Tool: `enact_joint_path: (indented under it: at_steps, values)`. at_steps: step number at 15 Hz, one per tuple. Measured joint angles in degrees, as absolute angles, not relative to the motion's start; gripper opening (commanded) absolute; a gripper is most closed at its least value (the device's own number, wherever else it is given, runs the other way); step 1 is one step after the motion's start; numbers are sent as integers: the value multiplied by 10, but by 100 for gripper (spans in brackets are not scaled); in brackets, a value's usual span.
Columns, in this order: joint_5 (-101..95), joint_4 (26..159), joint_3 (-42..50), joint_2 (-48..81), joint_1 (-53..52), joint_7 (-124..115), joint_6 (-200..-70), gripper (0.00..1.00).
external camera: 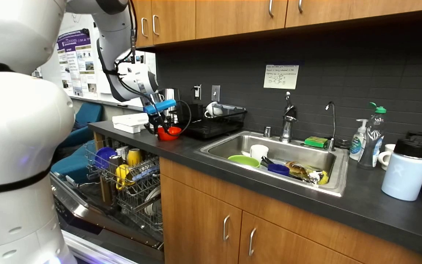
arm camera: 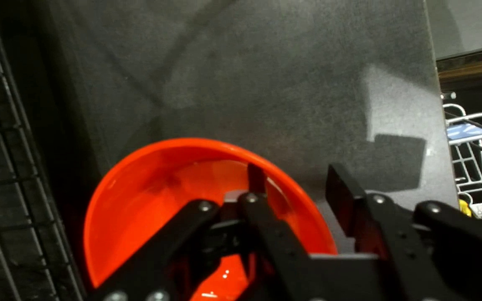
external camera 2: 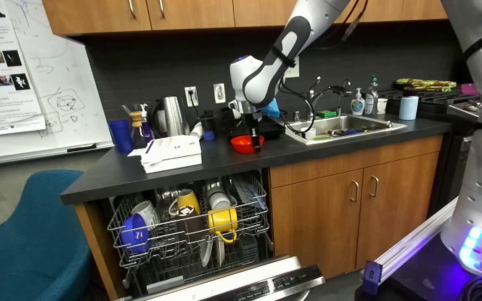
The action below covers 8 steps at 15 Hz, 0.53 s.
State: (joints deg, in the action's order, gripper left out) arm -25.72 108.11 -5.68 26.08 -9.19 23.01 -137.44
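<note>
At the counter (arm camera: 266, 83): astride the rim of the red bowl (arm camera: 153, 200) with the gripper (arm camera: 296, 180). In the wrist view, with the inner finger (arm camera: 257, 179) down inside the wall and the outer finger (arm camera: 345, 196) beyond it, above the counter. Parted, not clenched; around the red edge, with a visible gap on the outside. On the inside, too blurred and too close to call touching or apart.

As for the bowl: upright, mouth up, resting on the counter, right at the fingertips in both exterior views. Round, hence without a long axis to line up; crossed by the finger pair rather than followed.

Lying mostly toward the dish rack (external camera: 211, 126) from the gripper, with only the front stretch of rim in the bite, on the side facing the dishwasher rack (arm camera: 477, 137). With just one arm (external camera 2: 293, 37), no nearer hand to weigh. Crucial, by judgement: that wall between the fingers, nearer the inner than the outer.
</note>
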Motion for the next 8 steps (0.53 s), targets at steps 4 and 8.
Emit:
enact_joint_path:
  at_steps: [4,8]
  values:
    - [-241,1072,-57,261,-90,231,-1352,0]
    - [-205,1056,-63,261,-88,231,-1327,1]
